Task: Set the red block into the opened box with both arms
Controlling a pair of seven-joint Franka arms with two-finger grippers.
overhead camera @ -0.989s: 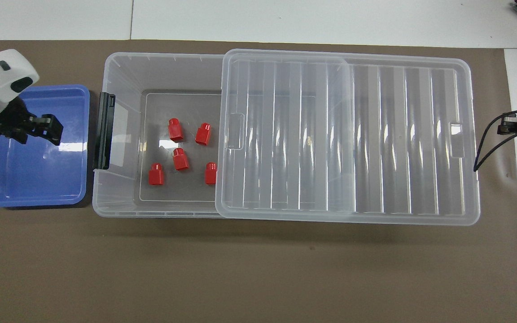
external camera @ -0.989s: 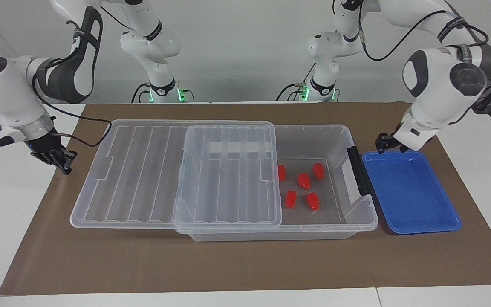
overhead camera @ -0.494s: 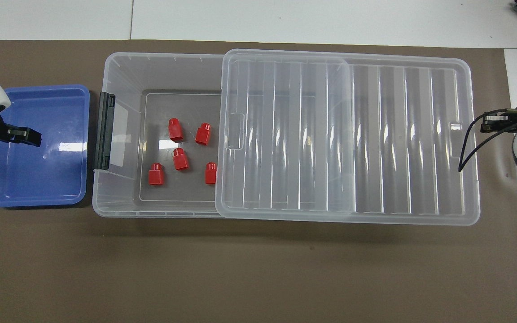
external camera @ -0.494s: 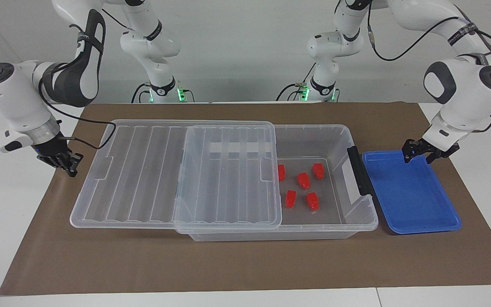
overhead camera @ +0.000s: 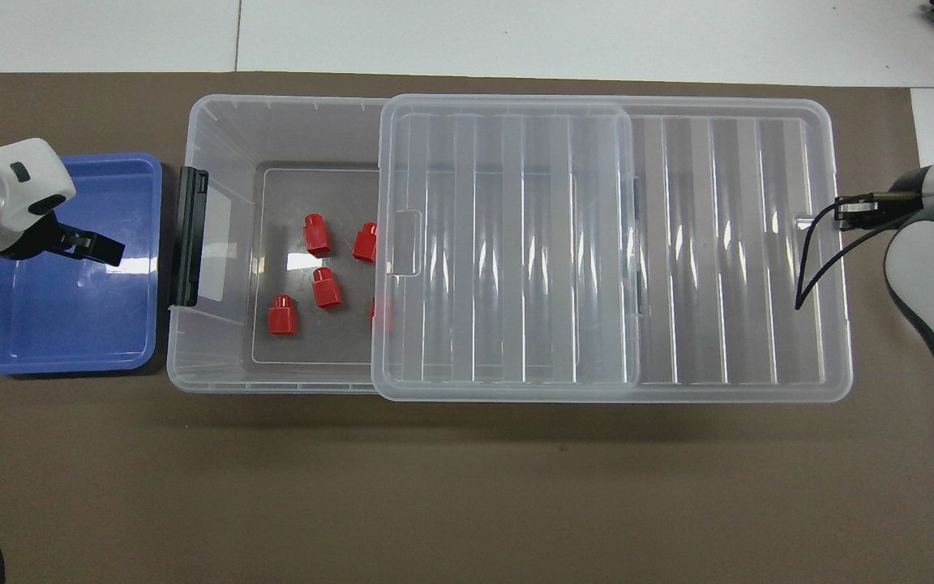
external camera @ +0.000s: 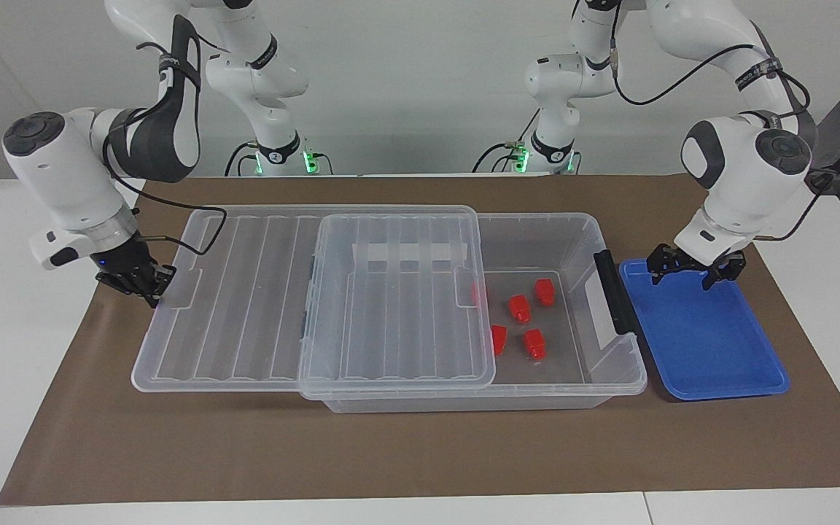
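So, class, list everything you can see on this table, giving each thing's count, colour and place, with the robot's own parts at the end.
red blocks: five, bright red, on the floor of the box, one partly under the lid
box: one, clear plastic, on the mat, half uncovered
handle: one, black, on the box's end beside the tray
lid: one, clear and ribbed, lying on the box, overhanging toward the right arm's end
tray: one, blue, beside the box at the left arm's end
mat: one, brown, under everything
table: one, white
left gripper: black, fingers open, over the tray
right gripper: black, fingers shut, at the lid's overhanging end
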